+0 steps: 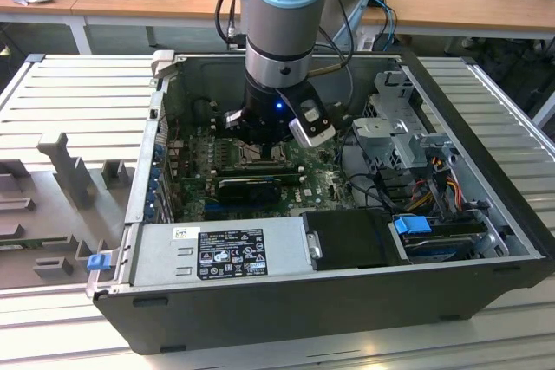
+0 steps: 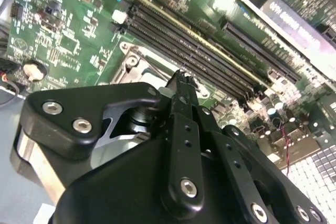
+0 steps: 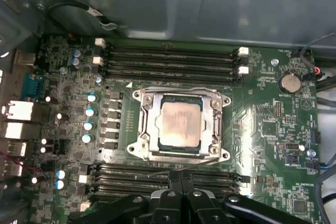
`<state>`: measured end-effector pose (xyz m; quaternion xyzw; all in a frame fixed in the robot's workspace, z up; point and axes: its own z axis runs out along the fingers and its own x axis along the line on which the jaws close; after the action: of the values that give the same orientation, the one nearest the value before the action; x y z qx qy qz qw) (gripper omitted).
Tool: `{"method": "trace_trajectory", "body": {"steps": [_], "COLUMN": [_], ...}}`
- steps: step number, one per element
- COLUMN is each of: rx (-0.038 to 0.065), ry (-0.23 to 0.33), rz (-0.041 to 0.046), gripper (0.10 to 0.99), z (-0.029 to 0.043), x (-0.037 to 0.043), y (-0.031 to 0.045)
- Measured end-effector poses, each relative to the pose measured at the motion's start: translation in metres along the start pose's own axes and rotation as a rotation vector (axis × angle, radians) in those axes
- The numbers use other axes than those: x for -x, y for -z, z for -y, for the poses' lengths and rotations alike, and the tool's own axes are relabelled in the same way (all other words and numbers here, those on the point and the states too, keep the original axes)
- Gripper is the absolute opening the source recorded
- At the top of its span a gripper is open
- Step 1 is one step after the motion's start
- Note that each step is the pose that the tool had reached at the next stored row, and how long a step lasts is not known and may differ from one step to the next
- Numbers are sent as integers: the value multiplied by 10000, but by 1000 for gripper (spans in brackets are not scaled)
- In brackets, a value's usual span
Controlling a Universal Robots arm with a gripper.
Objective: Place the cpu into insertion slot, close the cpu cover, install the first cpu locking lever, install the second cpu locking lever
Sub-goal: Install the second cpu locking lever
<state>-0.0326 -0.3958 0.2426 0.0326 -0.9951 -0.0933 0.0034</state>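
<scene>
The arm is down inside the open computer case point(image 1: 486, 240), which lies on its side on a slatted metal table point(image 1: 78, 101) and fills the middle of the exterior view. Inside that case: the green motherboard point(image 1: 195, 166) on the floor of the box, a grey power supply point(image 1: 225, 253) along the lower edge, a metal drive cage point(image 1: 395, 132) at the upper right, and a blue-tabbed bay point(image 1: 412, 224) at the lower right.

In the first wrist view, dead centre of the frame, the cpu point(image 3: 180, 124) sits flat in the insertion slot point(image 3: 181, 153), pale metal top facing up. The cpu cover point(image 3: 148, 124) lies down around it, its silvery frame bordering the chip on all sides. A thin wire lever point(image 3: 173, 169) lies just below the socket, running across the upper memory slots point(image 3: 163, 179) at the bottom of the frame. A second bank of memory slots point(image 3: 170, 61) runs across above the socket.

The gripper point(image 3: 180, 172) comes in from the bottom centre of that frame, fingers pressed together with no gap, tips right at that lever. Nothing shows clamped between them. In the second wrist view the gripper point(image 2: 182, 74) points at the edge of the socket's metal frame point(image 2: 131, 64), centre of the frame, fingers closed tight there too.
</scene>
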Motion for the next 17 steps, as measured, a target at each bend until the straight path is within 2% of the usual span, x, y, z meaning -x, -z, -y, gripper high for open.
{"method": "trace_trajectory", "body": {"steps": [3, 6, 8, 10, 11, 13, 15, 17], "rx": [32, 33, 32, 41, 88, 372, 488, 681], "ry": [1, 4, 20, 47, 85, 131, 144, 152], "rz": [3, 2, -1, -6, -10, 1, 7, 21], "gripper": [106, 106, 106, 106, 106, 106, 106, 106], "z": [-4, 9, 21, 26, 27, 27, 35, 80], "x": [-120, -132, -138, -159, -194, -262, -313, -356], "y": [-17, -87, -166, -199, -216, -237, -249, -262]}}
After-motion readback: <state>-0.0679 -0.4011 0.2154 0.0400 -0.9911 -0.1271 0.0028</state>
